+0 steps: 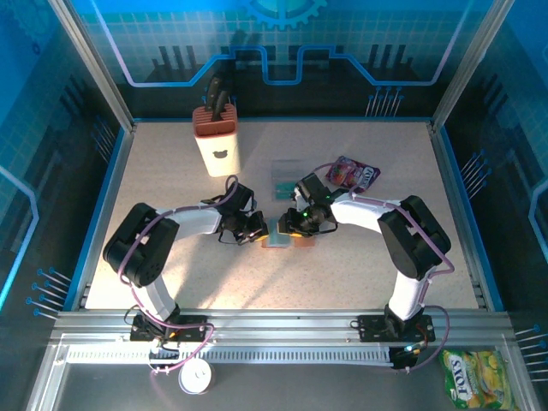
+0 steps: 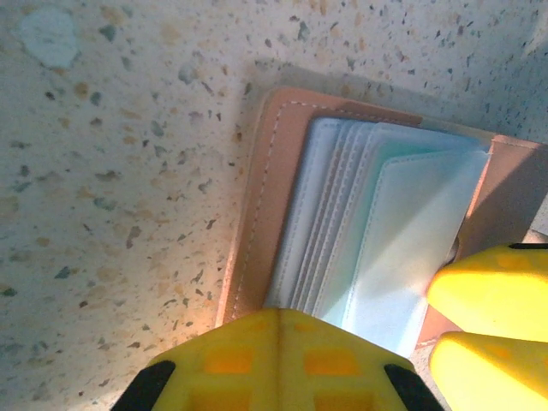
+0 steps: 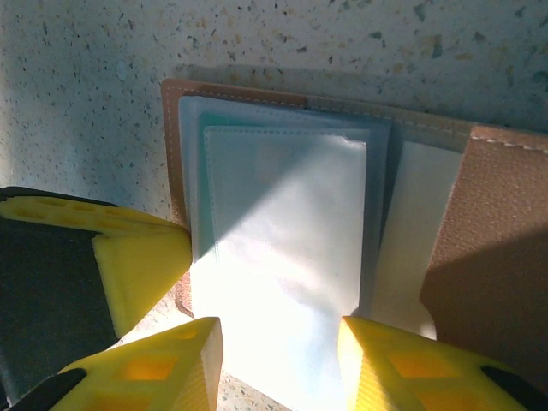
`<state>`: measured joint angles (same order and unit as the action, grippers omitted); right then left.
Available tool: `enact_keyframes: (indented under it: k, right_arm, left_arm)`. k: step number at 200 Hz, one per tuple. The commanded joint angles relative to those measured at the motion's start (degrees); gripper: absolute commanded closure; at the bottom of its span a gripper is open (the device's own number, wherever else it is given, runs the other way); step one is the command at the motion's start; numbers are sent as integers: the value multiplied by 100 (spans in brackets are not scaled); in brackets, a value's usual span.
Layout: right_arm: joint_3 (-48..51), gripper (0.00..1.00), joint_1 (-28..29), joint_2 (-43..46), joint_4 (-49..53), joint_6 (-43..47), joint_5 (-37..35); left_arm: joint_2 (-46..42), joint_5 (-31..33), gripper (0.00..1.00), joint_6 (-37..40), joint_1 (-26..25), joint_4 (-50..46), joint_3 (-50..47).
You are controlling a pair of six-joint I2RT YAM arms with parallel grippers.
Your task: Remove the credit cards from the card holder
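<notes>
Left gripper point(image 2: 278, 330), fingers pressed together, rests on the left edge of the holder. The right gripper point(image 3: 278, 360), fingers partly spread, straddles the free end of the sleeves; no grip on anything can be made out.

Both arms meet at the centre of the speckled beige table point(image 1: 171, 188). A cream knife block with an orange top point(image 1: 217, 141) stands far left, and a purple snack packet point(image 1: 353, 174) lies far right of centre.

The tan leather-like bifold card holder point(image 2: 257, 214) lies open between the grippers, its blue-grey plastic sleeves point(image 3: 282, 223) fanned. A clear tray with something teal in its near part stands on the table just beyond it. A teal tint shows within the sleeves, but whether a card remains there cannot be told.

Step in hand, as judged: drawing a card from a sleeve.
- **Left fingertips:** pin the rim so the holder cannot slide.
- **Right fingers:** close on a card's exposed end alone, not on the plastic, and pull along the sleeve, low and flat.

Edges and room:
- **At the holder's corner:** the grippers stand just beside each other, leaving little sideways play.
- **Near side:** bare table here offers the freest line of withdrawal.
- **Far side:** the clear tray and the packet crowd it.
</notes>
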<state>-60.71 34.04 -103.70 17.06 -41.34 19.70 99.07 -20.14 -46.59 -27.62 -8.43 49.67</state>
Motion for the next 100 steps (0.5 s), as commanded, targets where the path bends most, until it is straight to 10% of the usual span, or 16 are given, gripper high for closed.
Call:
enact_keyframes:
  k: [1, 100]
  right_arm:
    - [111, 58, -73, 161, 34, 21, -38]
    - [217, 59, -144, 168, -97, -31, 42]
  left_arm:
    - [-179, 107, 99, 44, -39, -224, 27]
    - [-398, -145, 97, -161, -42, -190, 269]
